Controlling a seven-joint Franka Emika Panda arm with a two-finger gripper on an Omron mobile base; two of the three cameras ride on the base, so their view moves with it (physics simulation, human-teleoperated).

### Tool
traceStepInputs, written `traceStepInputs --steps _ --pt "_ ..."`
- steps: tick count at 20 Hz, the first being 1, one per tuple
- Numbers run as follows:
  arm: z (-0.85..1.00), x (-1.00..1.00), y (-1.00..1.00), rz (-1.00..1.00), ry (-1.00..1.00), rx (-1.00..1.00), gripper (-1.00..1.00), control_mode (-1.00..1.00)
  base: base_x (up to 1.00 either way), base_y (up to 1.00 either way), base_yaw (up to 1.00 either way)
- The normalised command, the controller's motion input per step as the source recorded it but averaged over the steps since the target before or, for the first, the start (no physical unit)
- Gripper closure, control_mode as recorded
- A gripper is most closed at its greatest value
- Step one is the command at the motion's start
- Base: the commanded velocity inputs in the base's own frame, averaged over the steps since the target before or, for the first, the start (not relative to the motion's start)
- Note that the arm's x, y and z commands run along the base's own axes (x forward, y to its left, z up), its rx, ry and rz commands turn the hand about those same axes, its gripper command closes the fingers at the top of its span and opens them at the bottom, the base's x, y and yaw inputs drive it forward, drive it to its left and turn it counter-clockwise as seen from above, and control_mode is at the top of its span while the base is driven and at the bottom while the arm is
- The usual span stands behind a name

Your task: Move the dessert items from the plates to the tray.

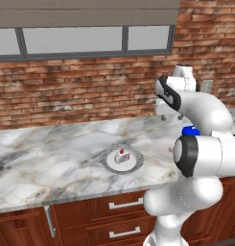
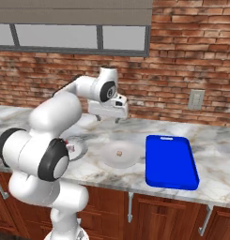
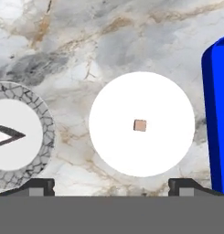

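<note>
The gripper [image 3: 111, 185] hangs wide open and empty, high above the plain plate [image 3: 141, 123], where the tan morsel [image 3: 140, 125] sits dead centre. The cake bit [image 1: 122, 157] waits on the grey-rimmed plate [image 1: 122, 159], beside it, and the tray [image 2: 170, 161] lies on the far side. That morsel is tiny, so a slightly off-centre descent could close on nothing or flick it away.

— What sits where on the grey-veined marble tabletop [image 2: 210, 145]?
— Grey-rimmed round plate [image 3: 38, 137] left, carrying the red-topped white cake bit [image 1: 122, 154]; plain white round plate [image 3: 141, 91] middle, holding the small tan morsel [image 3: 140, 125]; bright blue rectangular tray [image 2: 170, 160] right.
</note>
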Motion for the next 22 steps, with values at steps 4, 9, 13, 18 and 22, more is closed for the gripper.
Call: traceStepInputs --steps 4,9,13,18,22 --pt "-0.59 0.23 -0.34 -0.05 -0.01 -0.02 -1.00 -1.00 0.00 0.00 0.00" --pt "-0.58 0.06 -0.29 -0.04 0.00 0.00 -1.00 -1.00 0.00 0.00 0.00" --pt "-0.41 0.01 -0.08 -0.02 0.00 0.00 -1.00 -1.00 0.00 0.00 0.00" --pt "-0.37 0.00 -0.06 0.00 0.00 0.00 -1.00 -1.00 0.00 0.00 0.00" --pt "-0.38 0.00 -0.14 0.00 0.00 0.00 -1.00 -1.00 0.00 0.00 0.00"
